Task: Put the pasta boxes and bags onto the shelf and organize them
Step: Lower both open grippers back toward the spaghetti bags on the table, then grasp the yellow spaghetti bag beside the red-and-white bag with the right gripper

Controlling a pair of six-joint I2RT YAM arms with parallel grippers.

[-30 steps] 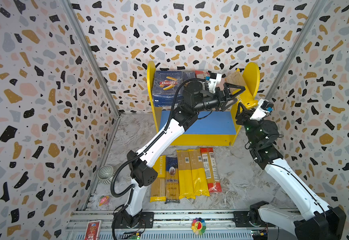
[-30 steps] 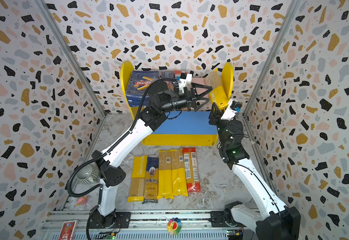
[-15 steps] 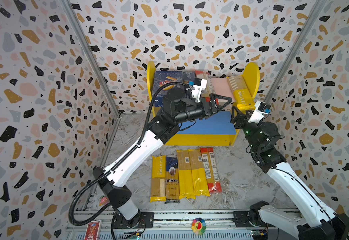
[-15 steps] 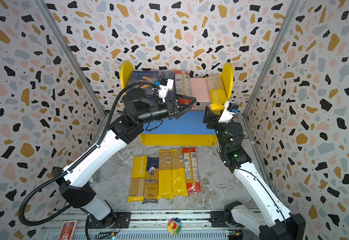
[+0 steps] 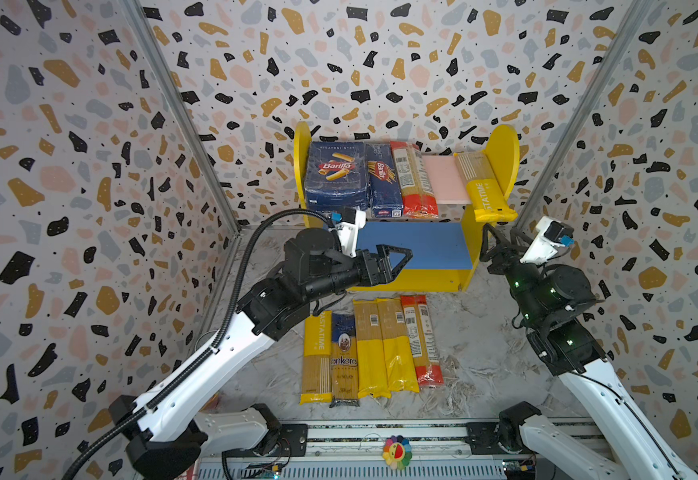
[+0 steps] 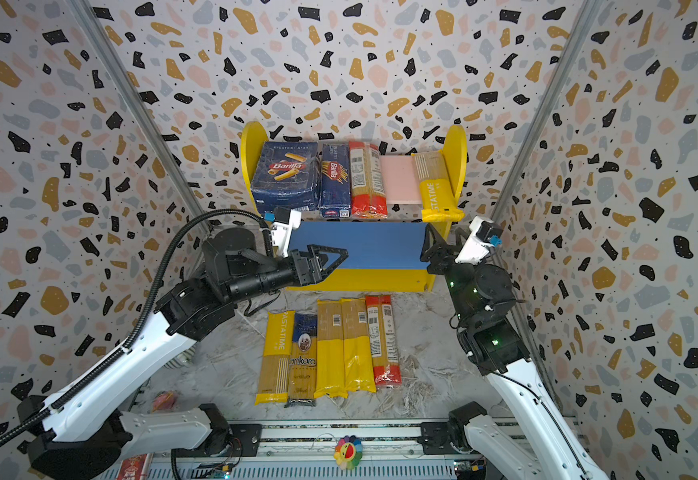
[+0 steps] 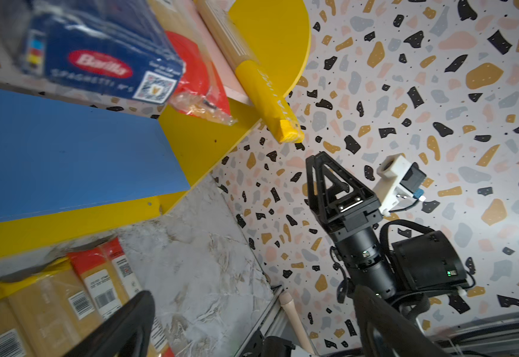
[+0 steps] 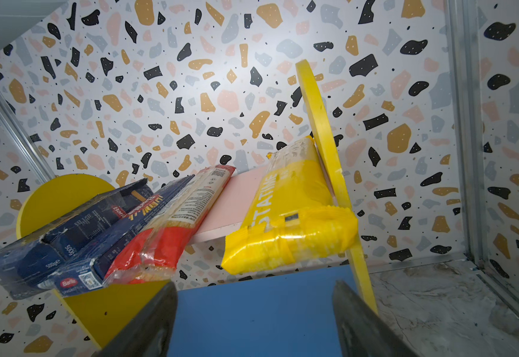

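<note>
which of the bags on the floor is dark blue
The ankara bag, second from the left of the floor row in both top views. The rest have yellow or red-orange wrapping.

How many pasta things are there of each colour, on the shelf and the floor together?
Dark blue boxes: 2
Dark blue bag: 1
Yellow bags: 4
Red-ended bags: 2, one on the shelf and one on the floor
Total: 9
</note>
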